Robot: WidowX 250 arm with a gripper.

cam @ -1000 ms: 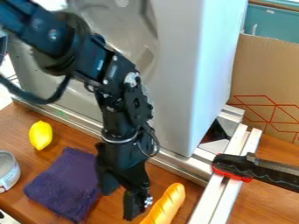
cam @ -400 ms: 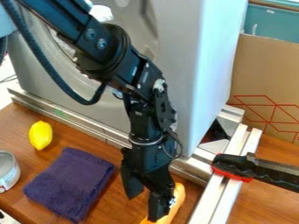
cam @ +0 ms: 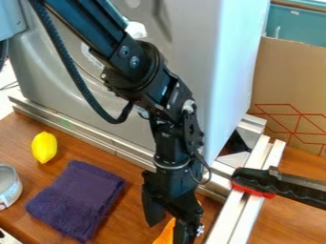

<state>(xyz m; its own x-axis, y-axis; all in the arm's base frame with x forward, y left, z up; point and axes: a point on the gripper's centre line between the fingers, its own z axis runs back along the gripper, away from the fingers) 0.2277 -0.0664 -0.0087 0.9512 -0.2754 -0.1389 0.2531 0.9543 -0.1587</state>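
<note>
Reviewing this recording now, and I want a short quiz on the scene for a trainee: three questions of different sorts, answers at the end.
1. True or false: the lemon lies apart from the purple cloth.
2. Which of these is nearest the gripper?
a) the lemon
b) the partly hidden orange object
c) the round can
3. Fill in the blank: the handle over the metal rails is black and ____.

Key: 1 true; 2 b; 3 red.
</note>
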